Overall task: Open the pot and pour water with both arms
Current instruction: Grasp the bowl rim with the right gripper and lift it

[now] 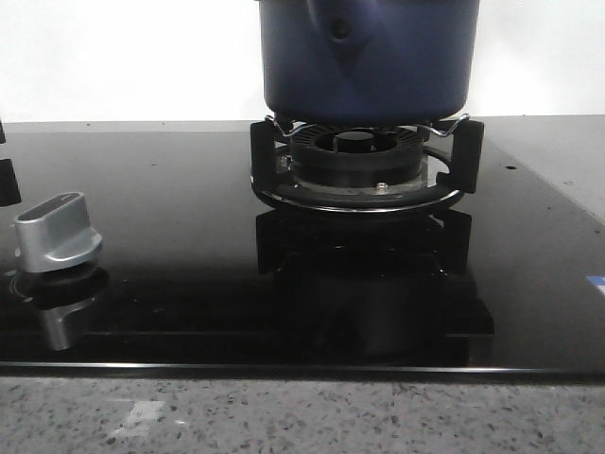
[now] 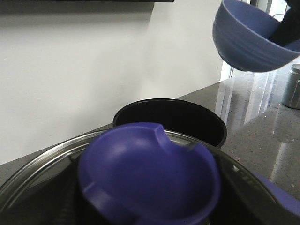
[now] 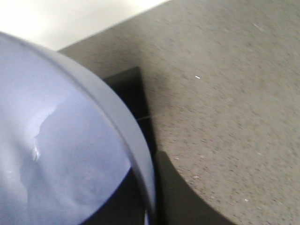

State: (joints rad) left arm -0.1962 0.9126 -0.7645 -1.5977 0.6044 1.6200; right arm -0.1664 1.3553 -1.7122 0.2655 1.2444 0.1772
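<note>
pot (image 1: 369, 61): sits on the burner stand (image 1: 364, 161) toward the counter's (image 1: 529, 170) back edge; open, so water can go in
lid (image 2: 145, 185): held aside, near the left wrist camera
bowl (image 2: 251, 37): raised, tilted, probably to pour
end effectors: left holds the lid; right holds the bowl

A glossy black glass hob (image 1: 170, 236) lies on the speckled grey stone bench (image 1: 302, 416). A silver plastic control knob (image 1: 57, 232) stands near its left edge, a round black burner (image 1: 357, 151) further right.
</note>
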